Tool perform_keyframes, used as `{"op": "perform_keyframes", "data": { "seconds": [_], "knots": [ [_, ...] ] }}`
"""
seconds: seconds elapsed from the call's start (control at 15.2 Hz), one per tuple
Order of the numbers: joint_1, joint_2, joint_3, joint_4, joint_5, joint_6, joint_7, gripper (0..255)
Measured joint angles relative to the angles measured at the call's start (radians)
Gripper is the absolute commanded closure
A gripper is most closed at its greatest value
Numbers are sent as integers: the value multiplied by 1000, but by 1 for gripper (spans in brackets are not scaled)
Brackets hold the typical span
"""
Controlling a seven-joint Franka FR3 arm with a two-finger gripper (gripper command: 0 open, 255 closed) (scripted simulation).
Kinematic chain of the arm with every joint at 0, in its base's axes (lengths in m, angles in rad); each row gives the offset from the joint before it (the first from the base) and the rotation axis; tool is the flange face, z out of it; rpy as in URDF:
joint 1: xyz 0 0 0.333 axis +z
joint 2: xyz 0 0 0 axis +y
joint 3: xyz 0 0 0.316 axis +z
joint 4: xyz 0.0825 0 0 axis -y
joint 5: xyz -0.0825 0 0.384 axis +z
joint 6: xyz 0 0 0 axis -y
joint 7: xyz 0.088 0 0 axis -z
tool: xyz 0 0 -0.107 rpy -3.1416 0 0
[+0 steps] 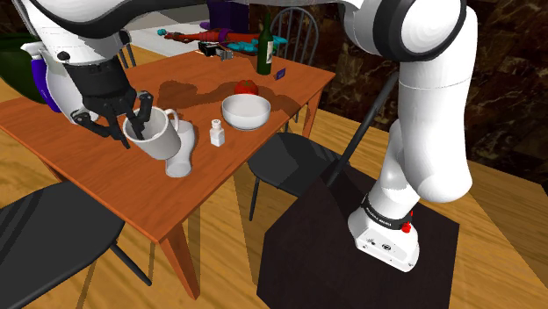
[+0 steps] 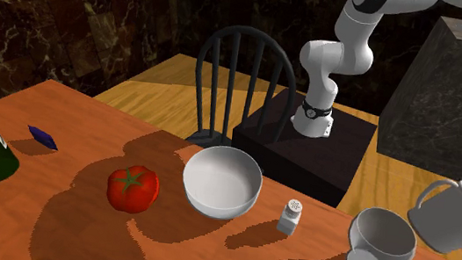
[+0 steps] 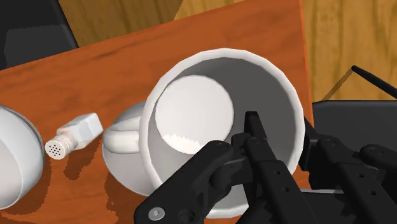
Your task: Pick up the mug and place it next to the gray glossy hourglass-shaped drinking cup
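Observation:
A white mug hangs tilted just above the brown table, near its front edge. My black gripper is shut on the mug's rim, with one finger inside and the other outside the wall. The gray hourglass-shaped cup lies on its side right beside the mug. The mug overlaps part of the cup in the wrist view. I cannot tell whether mug and cup touch.
A white salt shaker and a white bowl stand beyond the cup. A tomato and a green bottle sit farther back. Dark chairs flank the table's front.

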Motion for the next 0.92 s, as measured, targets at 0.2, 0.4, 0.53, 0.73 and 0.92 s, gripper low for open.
{"op": "perform_keyframes", "data": {
  "seconds": [0.2, 0.4, 0.53, 0.73, 0.92],
  "knots": [
    [-2, -14, 3, -42, 0, 44, 0, 255],
    [-1, -18, 5, -61, -3, 82, 2, 255],
    [-6, -37, 4, -90, -2, 108, -2, 255],
    [-10, -43, 1, -103, -5, 135, -7, 255],
    [-9, -75, 0, -163, -6, 194, 0, 255]
  ]
}}
